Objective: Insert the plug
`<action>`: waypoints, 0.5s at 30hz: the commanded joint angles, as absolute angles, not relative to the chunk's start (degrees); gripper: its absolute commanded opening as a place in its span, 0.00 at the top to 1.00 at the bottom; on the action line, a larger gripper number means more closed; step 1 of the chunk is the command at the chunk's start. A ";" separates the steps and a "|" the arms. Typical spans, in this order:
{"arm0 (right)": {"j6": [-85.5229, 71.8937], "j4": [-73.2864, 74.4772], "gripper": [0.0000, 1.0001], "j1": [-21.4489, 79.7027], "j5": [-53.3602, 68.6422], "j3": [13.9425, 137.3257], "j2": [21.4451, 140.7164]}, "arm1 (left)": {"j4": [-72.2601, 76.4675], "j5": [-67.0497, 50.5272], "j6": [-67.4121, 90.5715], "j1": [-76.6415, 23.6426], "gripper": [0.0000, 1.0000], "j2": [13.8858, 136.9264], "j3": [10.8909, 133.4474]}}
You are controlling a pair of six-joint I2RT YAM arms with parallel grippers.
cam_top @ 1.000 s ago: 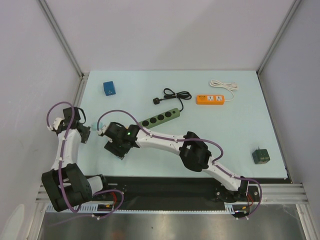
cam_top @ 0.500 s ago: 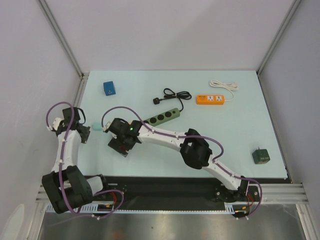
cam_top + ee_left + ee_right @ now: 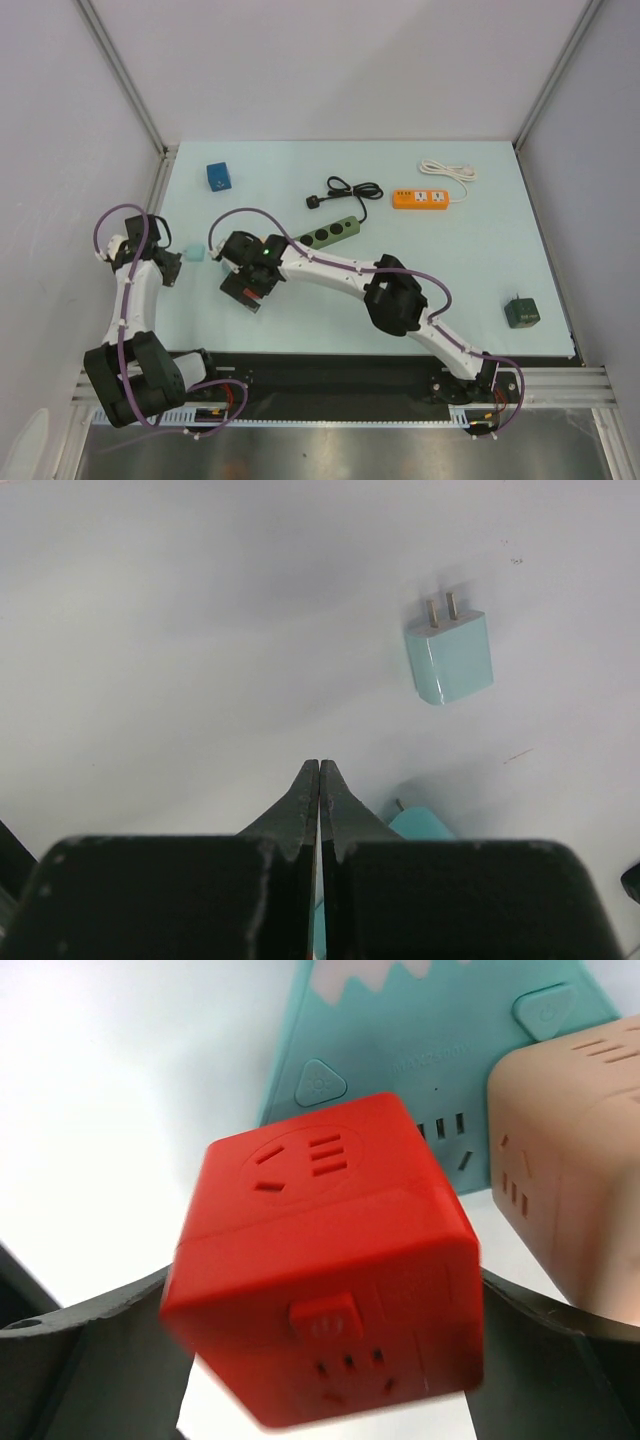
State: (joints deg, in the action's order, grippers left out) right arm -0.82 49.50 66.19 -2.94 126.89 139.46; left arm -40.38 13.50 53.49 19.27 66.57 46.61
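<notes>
Right fingers [image 3: 90,1360] spread wide beside the red socket cube [image 3: 325,1260], grip uncertain; left fingers [image 3: 300,810] clenched, empty.
The right arm [image 3: 330,268] has shifted, leaving the teal plug [image 3: 449,657] in clear view on the table [image 3: 450,260] near the left fingers; insertion is probably close. Cube: glossy plastic, rounded corners. Plug: smooth block, two flat metal prongs.

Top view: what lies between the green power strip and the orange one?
In the top view, a black cord coils between the green power strip and the orange power strip.
</notes>
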 commanded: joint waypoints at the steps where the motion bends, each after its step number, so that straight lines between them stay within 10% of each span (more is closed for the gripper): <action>1: -0.18 49.66 0.01 65.83 -2.29 128.58 132.11 | -39.64 13.18 52.21 19.95 1.00 65.65 46.67; 10: -0.18 49.40 0.03 65.92 -2.11 125.87 126.31 | -37.10 8.91 51.25 19.34 1.00 66.44 45.62; 13: -0.18 47.99 0.18 65.57 -0.70 123.93 123.49 | -32.00 2.40 46.94 17.06 1.00 68.99 46.23; 15: -0.61 46.94 0.57 65.13 1.14 122.61 122.61 | -31.29 1.24 45.88 15.39 1.00 70.66 47.19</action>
State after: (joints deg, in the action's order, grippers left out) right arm -0.01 48.73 65.84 -1.06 124.11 126.30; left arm -35.57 7.03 49.80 17.67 68.88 46.06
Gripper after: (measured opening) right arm 0.618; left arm 0.005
